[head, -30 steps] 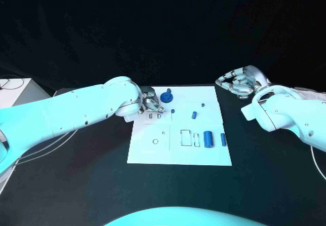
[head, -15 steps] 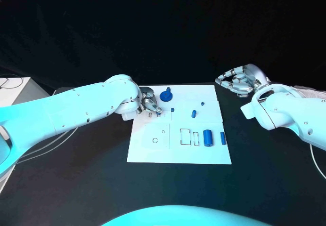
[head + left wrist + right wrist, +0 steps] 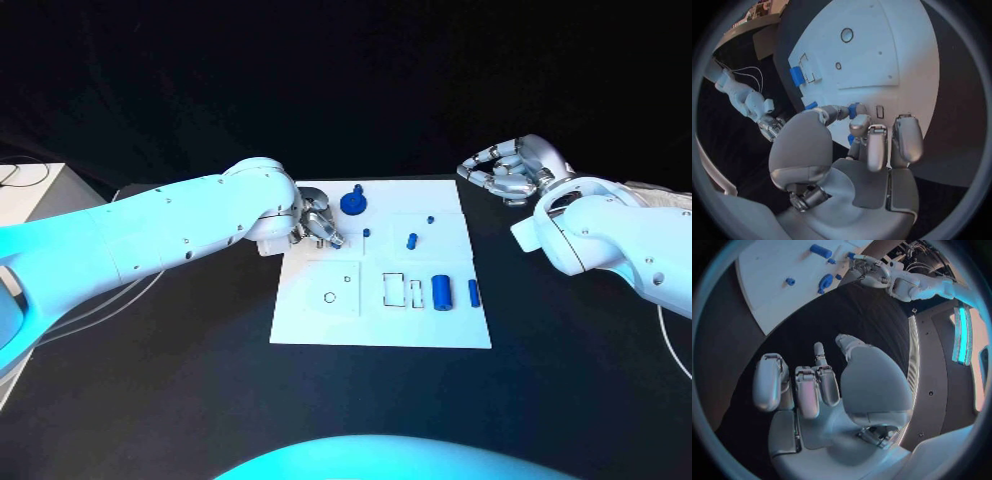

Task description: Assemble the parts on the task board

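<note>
**Left hand low at the board's far-left corner, right hand curled beside it**

The left arm reaches in across the black bench and ends with the left hand down over the far-left part of the task board. In the left wrist view its fingers bend forward over the white plate, with a small blue part right at the fingertips — whether it is truly pinched or only touched, I cannot tell. Just beyond the hand stands a blue knobbed part.

The right arm comes in from the other side, and the right hand hangs off the board, near its far-right corner, over bare bench. Its fingers are curled in toward the palm with nothing between them.

On the board, counted in the head view: the knobbed part, a tiny blue peg, a slanted short blue part, a very small blue dot, a thick blue cylinder and a thin blue bar just beside it — six blue pieces. Nearer the middle there are two outlined rectangular slots and a small round hole.
</note>
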